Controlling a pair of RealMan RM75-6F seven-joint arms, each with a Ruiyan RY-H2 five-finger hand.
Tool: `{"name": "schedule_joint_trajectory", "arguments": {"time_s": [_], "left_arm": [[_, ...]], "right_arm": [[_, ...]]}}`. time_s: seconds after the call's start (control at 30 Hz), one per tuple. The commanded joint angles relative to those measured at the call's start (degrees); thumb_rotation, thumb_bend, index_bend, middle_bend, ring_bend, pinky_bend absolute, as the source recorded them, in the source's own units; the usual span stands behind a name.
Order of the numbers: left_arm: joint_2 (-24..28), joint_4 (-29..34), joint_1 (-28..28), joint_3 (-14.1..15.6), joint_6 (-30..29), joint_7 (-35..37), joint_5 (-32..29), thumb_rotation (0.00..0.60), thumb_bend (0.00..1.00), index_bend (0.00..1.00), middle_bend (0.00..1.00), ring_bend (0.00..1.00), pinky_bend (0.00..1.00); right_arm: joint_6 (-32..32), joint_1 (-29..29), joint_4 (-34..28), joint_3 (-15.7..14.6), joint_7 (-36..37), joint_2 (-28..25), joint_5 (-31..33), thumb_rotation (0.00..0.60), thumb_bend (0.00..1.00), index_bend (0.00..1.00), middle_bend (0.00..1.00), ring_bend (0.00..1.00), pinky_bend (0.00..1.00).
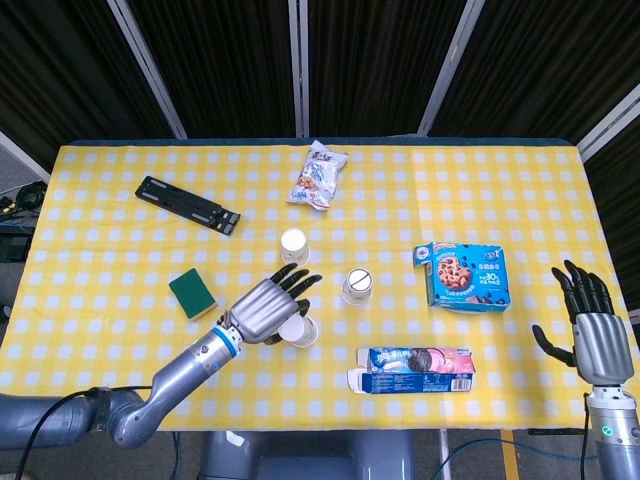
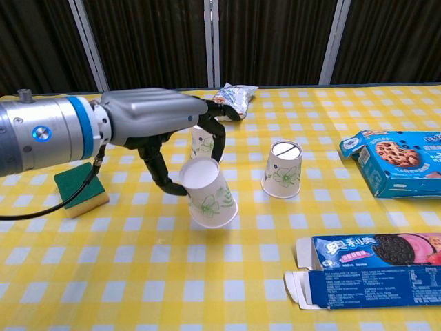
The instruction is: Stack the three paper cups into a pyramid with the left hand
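My left hand [image 2: 162, 121] [image 1: 268, 308] grips a white paper cup [image 2: 210, 194] [image 1: 302, 331] with a green leaf print. It holds the cup upside down and tilted, lifted off the yellow checked table [image 2: 138, 276]. A second cup [image 2: 283, 169] [image 1: 357, 287] stands upside down to the right. The third cup [image 2: 204, 145] [image 1: 294, 246] stands upside down behind my left hand, partly hidden in the chest view. My right hand [image 1: 592, 330] hangs open at the table's right edge, holding nothing.
A green sponge [image 2: 82, 189] lies left of my left hand. An Oreo box [image 2: 372, 265] with an open flap lies at the front right, a blue cookie box [image 2: 400, 160] behind it. A snack bag [image 2: 231, 100] and a black bar [image 1: 188, 203] lie further back.
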State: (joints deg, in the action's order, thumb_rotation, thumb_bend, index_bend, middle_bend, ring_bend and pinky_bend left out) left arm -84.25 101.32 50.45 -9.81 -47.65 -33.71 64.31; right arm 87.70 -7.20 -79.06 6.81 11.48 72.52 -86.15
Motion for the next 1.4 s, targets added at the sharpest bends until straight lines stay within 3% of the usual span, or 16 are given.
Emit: {"name": "schedule_joint_trajectory", "arguments": {"time_s": [0.03, 0.17, 0.5, 0.83, 1.17, 1.23, 1.4], "left_arm": [[-0.76, -2.61, 2.3, -1.9, 1.88, 1.37, -2.49, 0.6, 0.24, 0.52, 0.0, 0.0, 0.0], [-4.0, -8.22, 6.53, -3.93, 4.52, 1.47, -6.7, 0.6, 0.24, 0.52, 0.0, 0.0, 0.0], [-10.86, -20.21, 13.49, -5.58, 7.69, 3.33, -13.28, 0.6, 0.24, 0.52, 0.0, 0.0, 0.0], [-11.91, -24.43, 15.46, -4.1, 7.67, 3.99, -15.3, 0.6, 0.24, 0.53, 0.0, 0.0, 0.0], [-14.07, -28.33, 15.89, -3.5, 7.36, 8.03, -12.85, 0.6, 0.24, 0.51, 0.0, 0.0, 0.0], [-14.19, -28.73, 15.96, -3.27, 7.5, 8.4, -12.56, 0.6, 0.24, 0.48, 0.0, 0.0, 0.0], [-13.79, -28.6, 15.9, -2.79, 7.91, 8.9, -12.58, 0.6, 0.23, 0.27, 0.0, 0.0, 0.0]], "right_arm": [[-0.39, -0.09, 0.32, 0.25, 0.18, 0.06, 0.51, 0.6, 0.2, 0.02, 0.0, 0.0, 0.0], [-1.75, -0.41, 1.37, 0.84, 0.67, 0.35, 2.07, 0.6, 0.2, 0.02, 0.0, 0.0, 0.0], [-3.0, -0.62, 2.89, 1.62, 2.29, 0.44, 3.67, 0.6, 0.2, 0.02, 0.0, 0.0, 0.0], [-3.74, -0.83, 3.55, 1.63, 2.36, 0.77, 3.98, 0.6, 0.2, 0.02, 0.0, 0.0, 0.0], [-3.45, -0.88, 3.57, 1.72, 1.82, 0.97, 3.8, 0.6, 0.2, 0.02, 0.0, 0.0, 0.0], [-3.71, -0.95, 3.65, 1.59, 1.65, 1.03, 3.76, 0.6, 0.2, 0.02, 0.0, 0.0, 0.0], [-3.83, -0.99, 3.61, 1.53, 1.52, 1.06, 3.74, 0.6, 0.2, 0.02, 0.0, 0.0, 0.0]]}}
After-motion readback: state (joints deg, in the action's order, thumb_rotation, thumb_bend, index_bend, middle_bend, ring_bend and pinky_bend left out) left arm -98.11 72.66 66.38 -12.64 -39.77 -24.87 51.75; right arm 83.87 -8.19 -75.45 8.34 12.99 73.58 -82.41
